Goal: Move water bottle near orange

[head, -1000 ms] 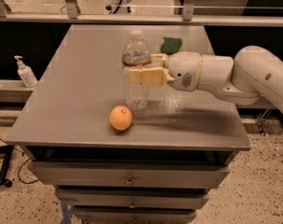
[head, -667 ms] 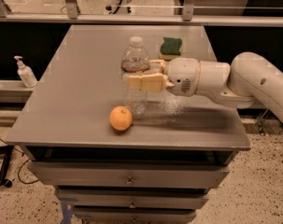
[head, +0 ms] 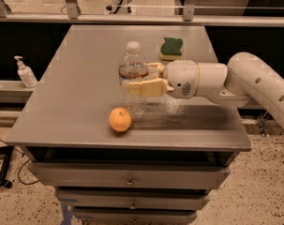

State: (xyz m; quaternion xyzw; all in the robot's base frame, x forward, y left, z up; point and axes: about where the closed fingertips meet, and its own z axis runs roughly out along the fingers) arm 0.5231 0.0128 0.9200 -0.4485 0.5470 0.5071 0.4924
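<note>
The water bottle (head: 133,68) is a tall clear ribbed bottle with a white cap and a coloured label band. It stands upright on the grey table (head: 85,78), just behind and right of the orange (head: 120,119). The orange is a small round fruit near the table's front edge. My gripper (head: 142,78) reaches in from the right, and its cream fingers (head: 144,87) sit on either side of the bottle's middle, opening around it. The white arm (head: 235,81) stretches off to the right.
A green-and-yellow sponge (head: 171,48) lies at the back of the table, behind my gripper. A small white pump bottle (head: 25,72) stands on a lower ledge to the left. Drawers (head: 127,179) are below the tabletop. A railing runs along the back.
The gripper and bottle have shifted slightly left and toward the front, ending closer to the orange. The orange has not moved.
</note>
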